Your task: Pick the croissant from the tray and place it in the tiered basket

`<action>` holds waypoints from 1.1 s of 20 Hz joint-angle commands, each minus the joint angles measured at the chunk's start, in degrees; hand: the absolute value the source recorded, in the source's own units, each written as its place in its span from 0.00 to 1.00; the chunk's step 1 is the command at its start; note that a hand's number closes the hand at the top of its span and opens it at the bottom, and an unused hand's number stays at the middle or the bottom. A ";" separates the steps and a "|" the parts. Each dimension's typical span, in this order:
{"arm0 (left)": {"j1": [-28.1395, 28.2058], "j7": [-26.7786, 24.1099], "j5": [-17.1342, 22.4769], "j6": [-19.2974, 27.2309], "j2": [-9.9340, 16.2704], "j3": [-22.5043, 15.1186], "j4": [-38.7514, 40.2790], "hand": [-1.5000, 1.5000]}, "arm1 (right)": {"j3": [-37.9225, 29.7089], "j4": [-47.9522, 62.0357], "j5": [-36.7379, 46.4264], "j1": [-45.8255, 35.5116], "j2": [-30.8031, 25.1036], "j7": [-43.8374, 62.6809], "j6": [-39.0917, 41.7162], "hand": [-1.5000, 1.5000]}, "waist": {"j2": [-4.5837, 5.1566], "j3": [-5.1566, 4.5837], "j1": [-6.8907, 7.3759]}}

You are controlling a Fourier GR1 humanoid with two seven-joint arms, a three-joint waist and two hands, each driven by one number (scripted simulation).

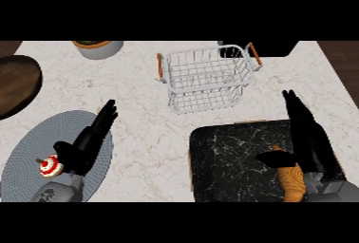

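Right hand (308,142) over croissant (291,182) on tray (224,156), fingers straight, thumb alongside; no grasp yet; pastry may slip short of tiered basket (207,78); left hand (88,142) relaxed, resting.

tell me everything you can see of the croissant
The croissant is golden orange-brown, long and slightly curved. It lies on the black marbled tray near its right end, running toward the view's lower edge. The right hand lies over it with straight fingers, its thumb across the upper tip, hiding part of it.
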 commanded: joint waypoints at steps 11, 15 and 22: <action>0.12 -1.39 -0.07 -1.93 0.31 0.37 0.51 0.50 | 11.10 -20.55 -0.99 -4.55 -2.08 44.05 41.77 0.00 | 0.14 0.43 1.03; -1.22 -1.15 1.08 -3.37 0.86 1.89 1.99 0.50 | 10.15 -19.71 -2.11 -7.01 0.10 47.80 43.78 0.00 | 0.50 0.48 1.51; -0.66 -2.10 -0.10 -2.35 -0.49 1.15 1.10 0.50 | 10.11 -18.51 5.90 -3.36 -1.13 48.72 44.36 0.00 | 0.23 0.50 1.15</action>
